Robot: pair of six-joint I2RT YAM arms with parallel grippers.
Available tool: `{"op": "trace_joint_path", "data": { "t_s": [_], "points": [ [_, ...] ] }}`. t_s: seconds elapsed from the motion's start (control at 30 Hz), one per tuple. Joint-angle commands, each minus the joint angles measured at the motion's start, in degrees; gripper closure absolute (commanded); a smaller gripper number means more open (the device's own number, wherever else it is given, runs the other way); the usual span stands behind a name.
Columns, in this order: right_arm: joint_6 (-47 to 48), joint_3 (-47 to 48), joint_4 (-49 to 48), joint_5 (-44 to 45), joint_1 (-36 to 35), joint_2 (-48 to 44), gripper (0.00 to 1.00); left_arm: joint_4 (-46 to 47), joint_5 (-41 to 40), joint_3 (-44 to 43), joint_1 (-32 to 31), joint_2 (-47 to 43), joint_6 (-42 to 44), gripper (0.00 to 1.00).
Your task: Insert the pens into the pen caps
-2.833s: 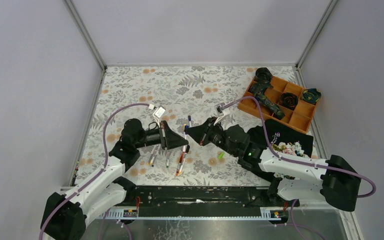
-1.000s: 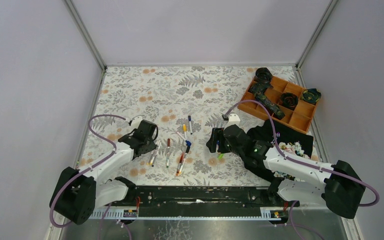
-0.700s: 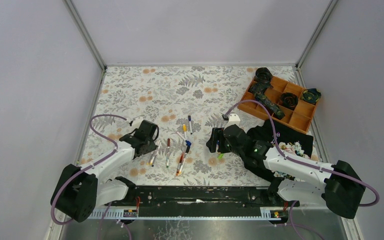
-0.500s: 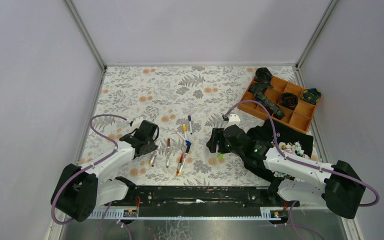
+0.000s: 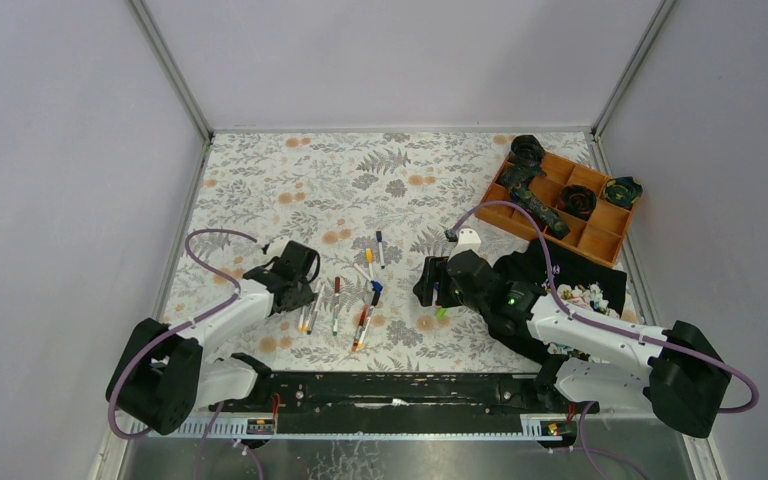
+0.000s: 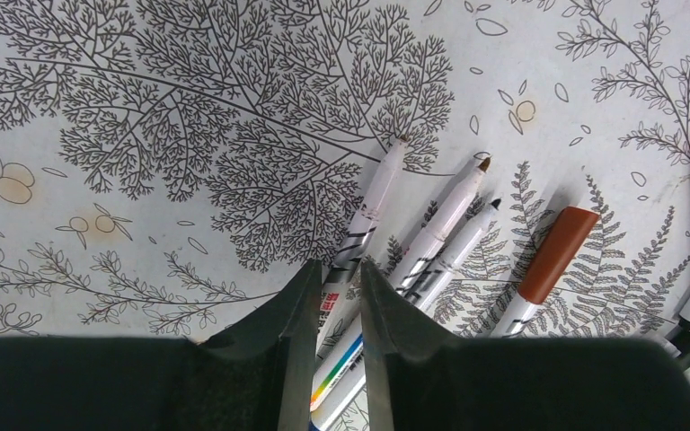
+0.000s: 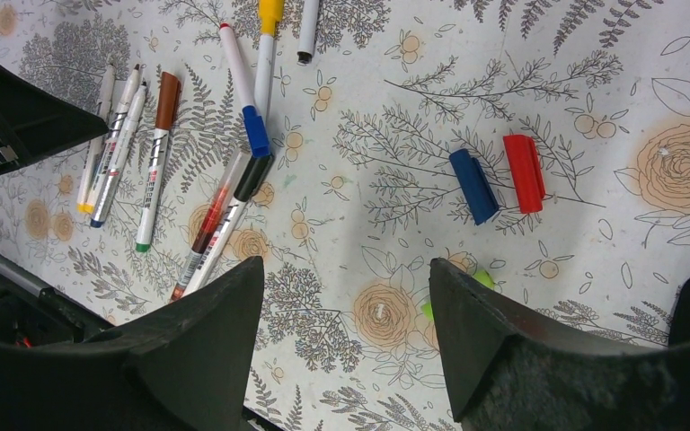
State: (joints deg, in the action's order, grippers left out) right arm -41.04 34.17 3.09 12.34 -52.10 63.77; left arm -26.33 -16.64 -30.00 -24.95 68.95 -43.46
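White plastic barrels, light, stiff and slick: the pens point(image 6: 440, 224) lie side by side at centre right of the left wrist view. They look best pinched mid-barrel, on the printed band and clear of the bare tips. The left gripper point(image 6: 337, 292) reaches in low from the bottom edge, its jaws narrow astride the leftmost pen point(image 6: 373, 202). Whether they actually pinch it I cannot tell. The right gripper point(image 7: 346, 310) hangs spread wide above the patterned table point(image 7: 368, 108). A blue cap point(image 7: 473, 186) and a red cap point(image 7: 524, 172) lie just beside each other at the upper right of its view.
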Motion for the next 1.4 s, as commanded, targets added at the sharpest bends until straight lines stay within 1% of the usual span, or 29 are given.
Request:
{"op": "trace_joint_path", "data": {
  "t_s": [0.0, 0.1, 0.13, 0.3, 0.4, 0.47, 0.57, 0.67, 0.77, 0.8, 0.83, 0.93, 1.0, 1.07, 1.2, 1.37],
  "points": [
    [-0.62, 0.1, -2.01, -0.12, 0.24, -1.43, 0.27, 0.05, -0.19, -0.72, 0.43, 0.28, 0.44, 0.79],
    [-0.7, 0.1, -2.12, -0.13, 0.29, -1.45, 0.27, 0.06, -0.07, -0.76, 0.43, 0.79, 0.4, 0.8],
    [-0.7, 0.1, -2.2, -0.21, 0.26, -1.44, 0.27, -0.03, -0.01, -0.84, 0.42, 0.9, 0.29, 0.82],
    [-0.99, 0.28, -2.13, -0.51, 0.24, -1.89, 0.27, -0.02, -0.13, -0.84, 0.47, 0.49, 0.26, 1.0],
    [-1.24, 0.64, -2.19, -1.25, 0.25, -2.53, 0.26, 1.0, 0.19, -0.85, 0.43, -1.52, 1.36, 1.0],
    [-1.59, 1.08, -2.43, -2.37, 0.41, -2.97, 0.25, 2.51, 1.97, -0.94, 0.3, -3.94, 2.92, 1.0],
    [-2.48, 1.8, -3.71, -5.67, 1.13, -3.52, 0.24, 6.93, 8.41, -0.5, -0.17, -8.91, 5.18, 1.0],
    [-3.51, 3.16, -5.54, -10.47, 2.33, -3.77, 0.23, 12.92, 15.99, 0.53, -2.24, -13.76, 6.88, 1.0],
    [-4.66, 5.34, -7.01, -15.62, 3.42, -3.22, 0.22, 20.5, 27.32, 1.74, -4.9, -17.63, 9.08, 1.0],
    [-5.05, 6.18, -7.52, -17.13, 3.62, -2.97, 0.22, 23.29, 32.29, 2.03, -5.68, -18.6, 9.02, 1.0],
    [-5.56, 7.09, -7.85, -18.6, 3.8, -2.69, 0.22, 25.64, 35.53, 2.27, -6.52, -19.43, 8.57, 1.0],
    [-7.27, 9.04, -9.52, -21.78, 4.09, -1.92, 0.23, 29.57, 41.63, 1.9, -8.73, -20.3, 7.13, 1.0],
    [-8.2, 10.19, -10.5, -23.3, 4.08, -1.36, 0.3, 30.28, 43.29, 1.18, -10.4, -20.2, 6.78, 1.0],
    [-8.92, 11.14, -11.35, -24.46, 4.1, -0.7, 0.34, 30.77, 44.15, 0.6, -12.18, -20.13, 6.56, 1.0],
    [-9.78, 12.37, -12.83, -26.65, 4.12, 0.93, 0.36, 32.2, 45.21, 0.16, -14.74, -19.9, 5.33, 1.0],
    [-9.68, 12.35, -11.05, -26.46, 4.09, 2.63, 0.41, 35.93, 45.1, 1.09, -15.65, -20.54, 3.3, 1.0]
  ]
}}
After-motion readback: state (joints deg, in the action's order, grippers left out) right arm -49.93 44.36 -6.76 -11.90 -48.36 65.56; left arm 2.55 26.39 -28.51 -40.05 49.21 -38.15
